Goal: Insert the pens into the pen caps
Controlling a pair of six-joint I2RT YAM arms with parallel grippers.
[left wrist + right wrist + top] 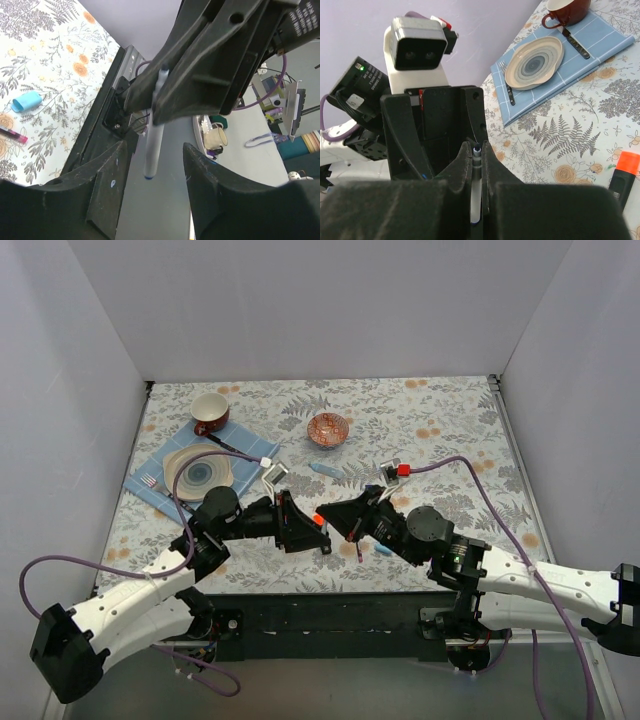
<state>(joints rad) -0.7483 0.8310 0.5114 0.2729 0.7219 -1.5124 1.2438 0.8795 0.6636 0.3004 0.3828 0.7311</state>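
Right gripper (477, 150) clamps tight on the white pen (475, 202), up off the table (50, 60). My left gripper (156, 150) faces the pen's end, fingers parted, nothing held. The light blue cap (26, 101) lies on the table.

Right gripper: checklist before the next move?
1. Right gripper shut on the pale pen: ok.
2. Left gripper open, jaws clear of the pen: ok.
3. Which pen end is the writing tip: cannot tell.
4. Light blue cap lies free on the table: ok.
5. Magenta pen lies apart from that cap: ok.
6. That cap fits this pen: cannot tell.
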